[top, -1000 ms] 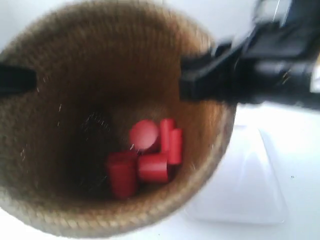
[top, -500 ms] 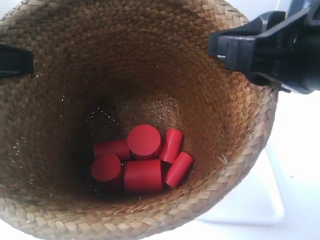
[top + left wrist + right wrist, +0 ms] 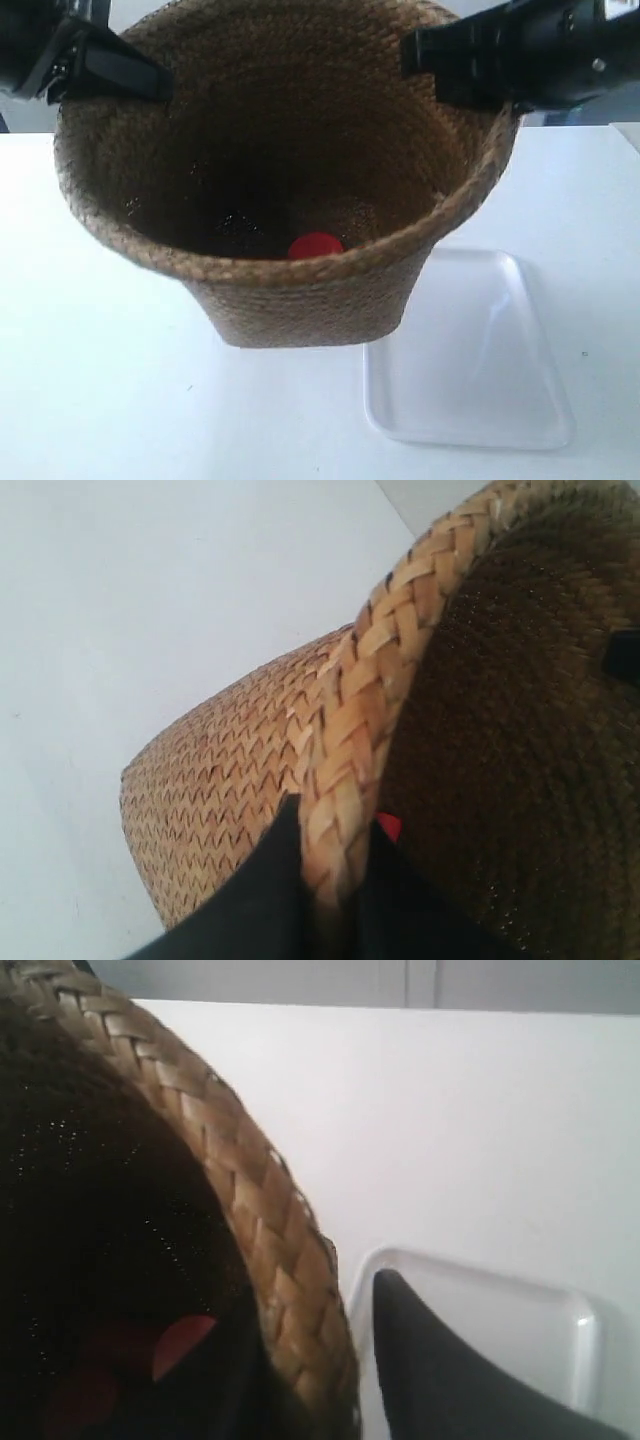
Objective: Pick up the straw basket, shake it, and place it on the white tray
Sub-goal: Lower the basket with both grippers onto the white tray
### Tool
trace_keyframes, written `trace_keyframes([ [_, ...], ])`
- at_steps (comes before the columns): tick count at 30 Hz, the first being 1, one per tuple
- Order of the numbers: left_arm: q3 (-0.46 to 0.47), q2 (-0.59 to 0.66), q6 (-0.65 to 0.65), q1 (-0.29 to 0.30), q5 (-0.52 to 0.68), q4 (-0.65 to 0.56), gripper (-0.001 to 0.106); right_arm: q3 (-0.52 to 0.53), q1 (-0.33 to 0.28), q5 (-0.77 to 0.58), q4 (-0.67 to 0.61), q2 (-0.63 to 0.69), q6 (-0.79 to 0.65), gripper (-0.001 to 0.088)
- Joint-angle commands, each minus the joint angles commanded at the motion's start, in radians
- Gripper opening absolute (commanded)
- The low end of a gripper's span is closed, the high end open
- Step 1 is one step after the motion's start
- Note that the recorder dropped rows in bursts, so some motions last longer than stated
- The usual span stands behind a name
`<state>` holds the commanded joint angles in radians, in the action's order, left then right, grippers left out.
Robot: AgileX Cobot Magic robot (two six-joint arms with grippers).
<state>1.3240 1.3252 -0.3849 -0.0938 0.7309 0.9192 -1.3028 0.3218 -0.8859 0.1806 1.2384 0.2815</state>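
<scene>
The straw basket stands upright at centre, brown and woven, with a braided rim. Its base hides the far-left corner of the white tray; whether the base touches the table cannot be told. My left gripper is shut astride the rim at the exterior view's left, one finger outside and one inside. My right gripper straddles the opposite rim, with its outer finger over the tray. A red cylinder shows deep inside the basket.
A white tabletop spreads around the basket and tray. More red pieces lie dimly on the basket's dark bottom. A grey wall runs behind the table's far edge.
The basket has dropped away from the camera and levelled out. It filled the view before; now its whole outside shows. The red cylinders are mostly hidden behind the near rim.
</scene>
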Motion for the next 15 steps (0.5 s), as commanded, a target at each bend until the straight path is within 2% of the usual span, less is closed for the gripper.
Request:
trace_keyframes([
  [2, 0.035, 0.027, 0.014, -0.027, 0.002, -0.008, 0.0, -0.053, -0.057, -0.085, -0.096, 0.028, -0.113, 0.0],
  [6, 0.062, 0.076, 0.03, -0.128, -0.021, -0.046, 0.0, -0.131, -0.168, -0.254, -0.359, 0.083, -0.359, 0.0],
  [10, 0.062, 0.116, 0.1, -0.243, -0.122, -0.112, 0.0, -0.162, -0.267, -0.335, -0.363, 0.12, -0.398, 0.0],
  [15, 0.062, 0.164, 0.166, -0.323, -0.195, -0.148, 0.0, -0.162, -0.406, -0.335, -0.363, 0.142, -0.442, 0.0],
])
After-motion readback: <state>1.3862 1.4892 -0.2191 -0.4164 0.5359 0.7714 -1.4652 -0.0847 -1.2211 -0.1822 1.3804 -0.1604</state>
